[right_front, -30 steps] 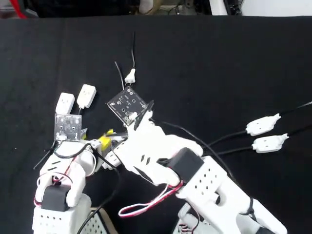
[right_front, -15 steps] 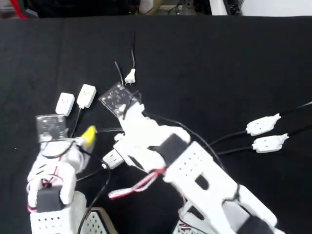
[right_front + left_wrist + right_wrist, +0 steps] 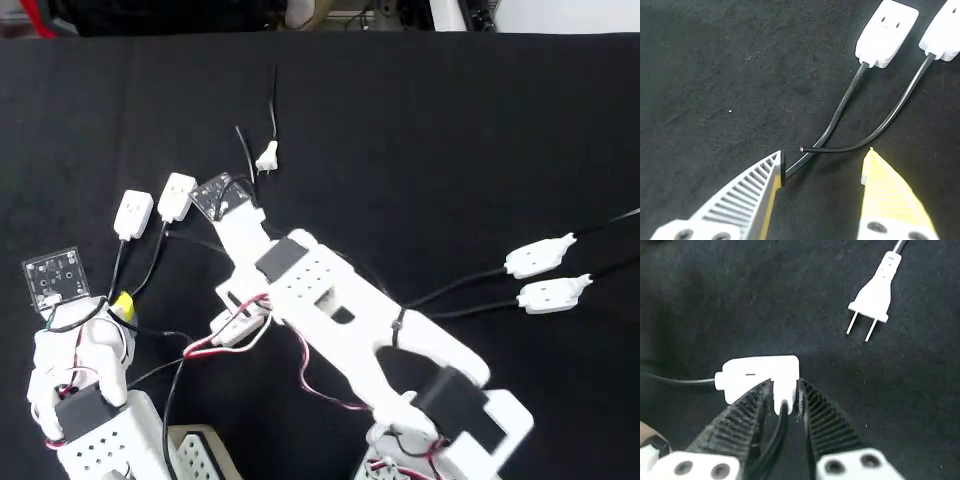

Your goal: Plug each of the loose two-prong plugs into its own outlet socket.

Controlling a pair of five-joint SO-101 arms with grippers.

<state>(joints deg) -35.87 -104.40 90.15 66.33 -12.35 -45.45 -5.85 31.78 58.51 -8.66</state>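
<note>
The right gripper (image 3: 785,390) is pinching a white plug (image 3: 785,381) between narrow black fingers. The plug's prongs are hiding where it is meeting the white socket (image 3: 752,374), so how deep it is sitting cannot be told. From the high view the arm's white gripper body is covering that grip, leaving this socket (image 3: 177,197) peeking out beside it. The second socket (image 3: 132,213) is lying well away from the first, beside another; in the left wrist view it (image 3: 886,31) is showing its slots, while its neighbour is getting cut off at the frame's edge.

The left gripper (image 3: 823,153) is hanging wide, holding nothing, with two black cords (image 3: 840,107) crossing between its tips. A loose plug (image 3: 267,157) is lying prongs bare near the right gripper — apart from the sockets.

Far right, two white cable ends (image 3: 545,275) are lying side by side, their cords running off the edge; plug or socket is hard to make out. The black table (image 3: 450,120) is stretching open beyond and to the right of the loose plug.
</note>
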